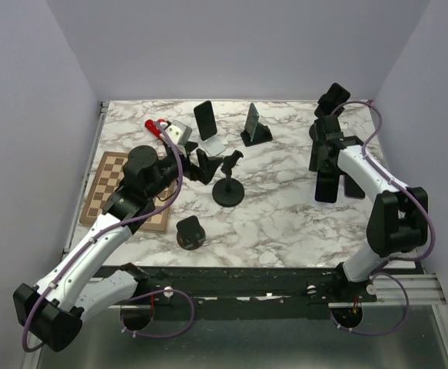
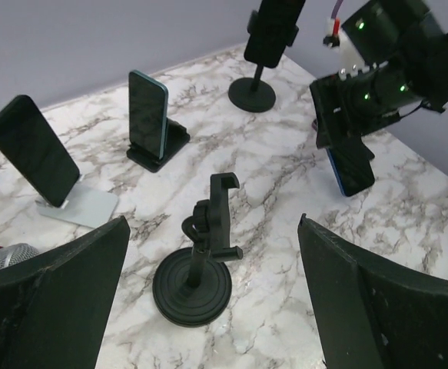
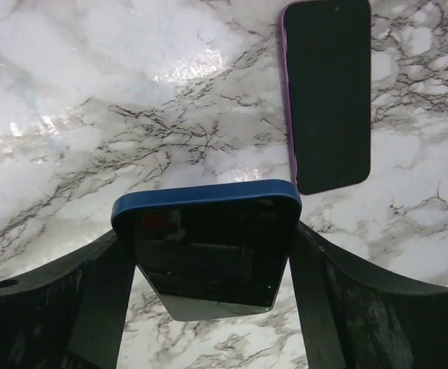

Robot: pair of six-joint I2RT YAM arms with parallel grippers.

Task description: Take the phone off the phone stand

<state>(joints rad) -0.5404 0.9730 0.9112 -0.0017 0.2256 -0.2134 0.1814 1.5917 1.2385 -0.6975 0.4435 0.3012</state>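
Observation:
My right gripper (image 1: 325, 175) is shut on a blue-cased phone (image 3: 207, 238), holding it upright by its long edges just above the marble table (image 1: 285, 223); the wrist view shows a finger (image 3: 316, 292) on each side of it. An empty black round-base clamp stand (image 1: 228, 188) stands mid-table, in front of my left gripper (image 1: 207, 164), which is open and empty; the stand (image 2: 199, 269) shows between its fingers. A black phone (image 2: 33, 150) leans on a white stand. A blue phone (image 2: 147, 111) sits in a black wedge stand.
A purple-edged phone (image 3: 327, 92) lies flat on the table beside the right gripper. A tall black clamp stand (image 1: 331, 100) is at the back right. A chessboard (image 1: 104, 184), a red and silver microphone (image 1: 162, 129) and a small black round holder (image 1: 190, 232) lie on the left.

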